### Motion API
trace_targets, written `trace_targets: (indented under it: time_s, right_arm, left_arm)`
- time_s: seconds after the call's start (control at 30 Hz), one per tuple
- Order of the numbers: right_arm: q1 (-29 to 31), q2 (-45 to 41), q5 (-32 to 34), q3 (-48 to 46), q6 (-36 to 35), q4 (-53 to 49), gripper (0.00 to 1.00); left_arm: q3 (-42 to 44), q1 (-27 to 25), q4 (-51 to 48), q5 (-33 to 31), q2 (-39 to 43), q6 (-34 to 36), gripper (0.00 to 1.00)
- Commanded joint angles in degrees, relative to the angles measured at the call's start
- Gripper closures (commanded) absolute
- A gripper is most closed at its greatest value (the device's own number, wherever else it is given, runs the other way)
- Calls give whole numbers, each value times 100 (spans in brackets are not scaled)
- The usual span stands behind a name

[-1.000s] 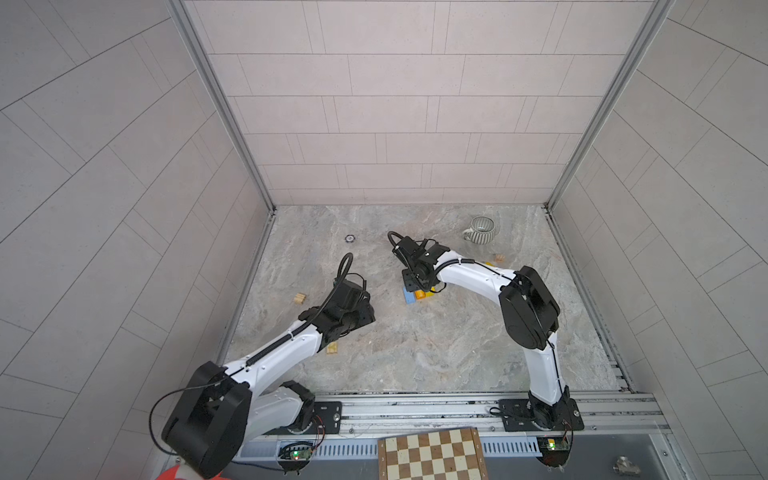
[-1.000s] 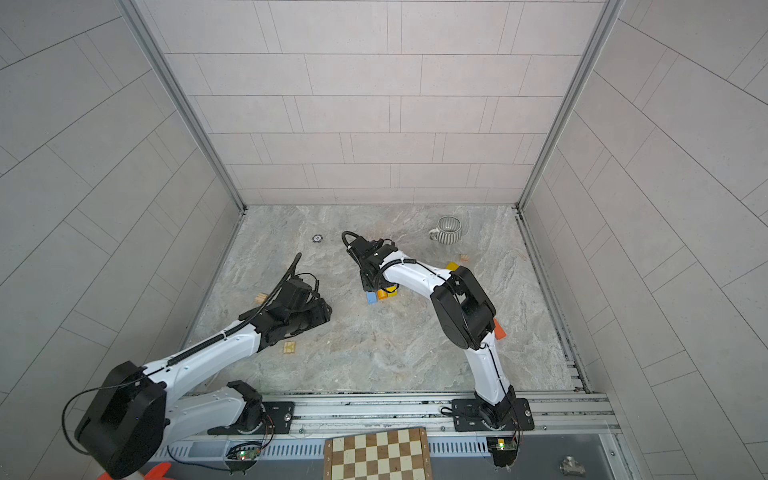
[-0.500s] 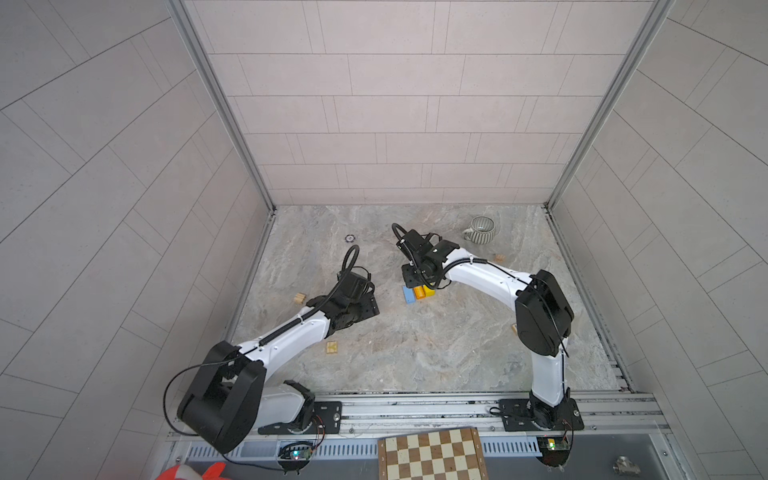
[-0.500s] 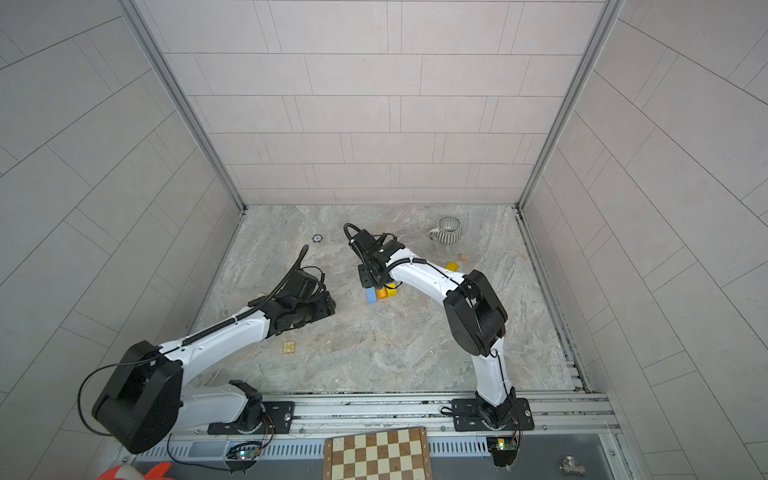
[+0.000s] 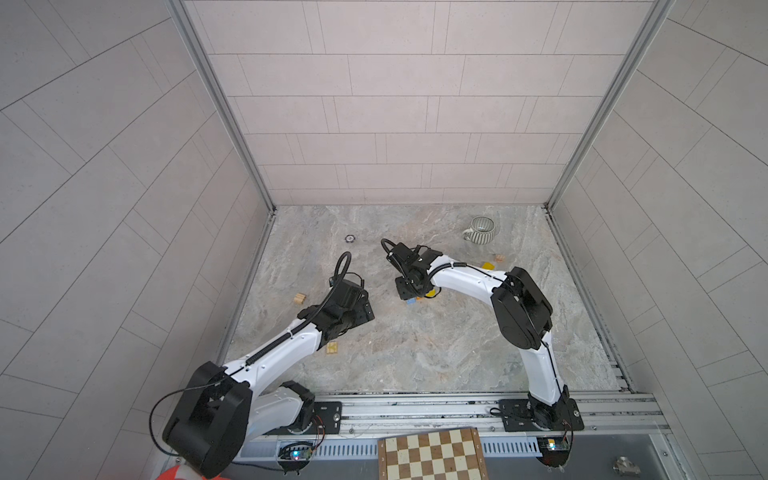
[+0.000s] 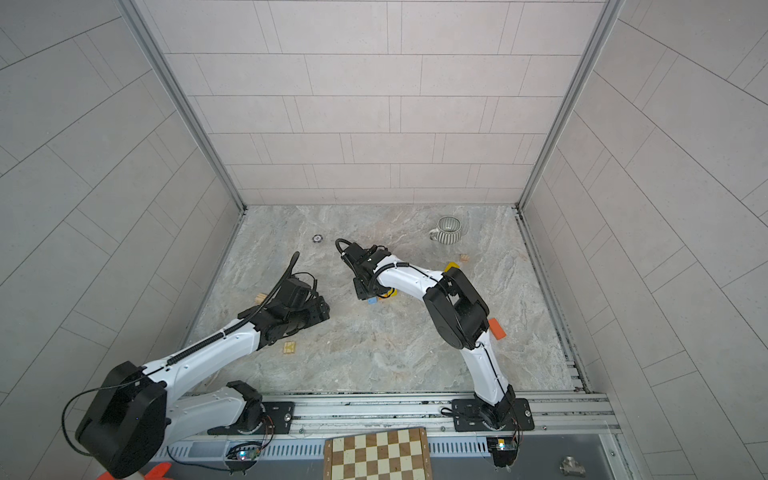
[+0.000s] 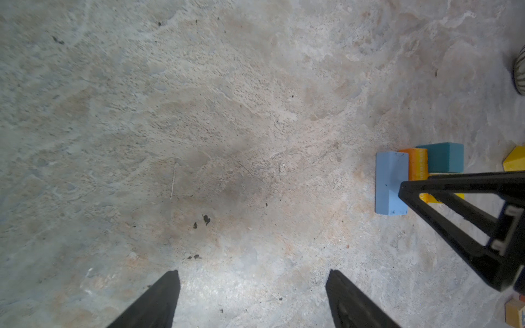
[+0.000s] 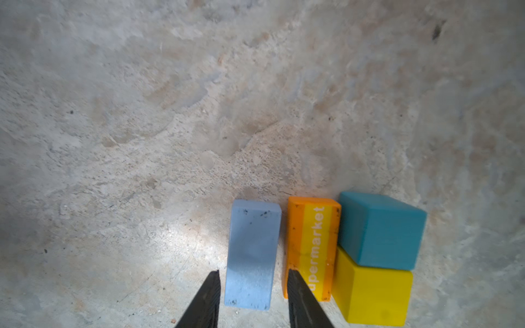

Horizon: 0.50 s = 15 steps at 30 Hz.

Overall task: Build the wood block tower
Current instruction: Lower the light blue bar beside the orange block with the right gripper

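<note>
— Blocks first: where do they lie?
— Four sit close together near the middle of the table (image 5: 415,357). In the right wrist view a light blue block (image 8: 251,255) lies flat, just beside an orange block (image 8: 312,247) printed "supermarket". Against that one rest a teal block (image 8: 380,230) and a yellow block (image 8: 372,292), touching each other. Whether the teal one lies partly on the yellow one I cannot tell.
— And the right hand?
— The right hand (image 8: 253,271) is down over the light blue block with a finger on each side, one of them in the gap toward the orange block. A sliver of table shows between each fingertip and the block, so the jaws are parted, not clamped.
— The left hand?
— The left hand (image 7: 252,298) has its jaws spread wide over bare table, holding nothing. In both top views it is near the cluster, on its left.
— Any other blocks?
— Scattered ones. A plain wood block (image 5: 299,297) lies toward the left wall and a pale wood cube (image 5: 332,347) lies by the left forearm. A yellow piece (image 5: 488,265) and a small wood cube (image 5: 499,258) lie near the striped mug (image 5: 481,229). A loose orange block (image 6: 496,328) lies beside the right arm's elbow. A chessboard (image 5: 432,455) lies off the table, in front of the rail
</note>
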State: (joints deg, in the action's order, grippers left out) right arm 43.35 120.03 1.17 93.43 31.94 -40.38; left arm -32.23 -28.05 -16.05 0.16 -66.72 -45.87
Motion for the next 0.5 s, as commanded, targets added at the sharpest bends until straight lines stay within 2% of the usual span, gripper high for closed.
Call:
trace_targets:
  time_s: [0.0,0.47]
  right_arm:
    - [57,150,83,141,92,-66,60]
    - [109,369,85,271,145,-86,60]
  left_arm:
    - [85,46,32,-22,89,-19,12]
    - [138,91,84,53,101,-10,12]
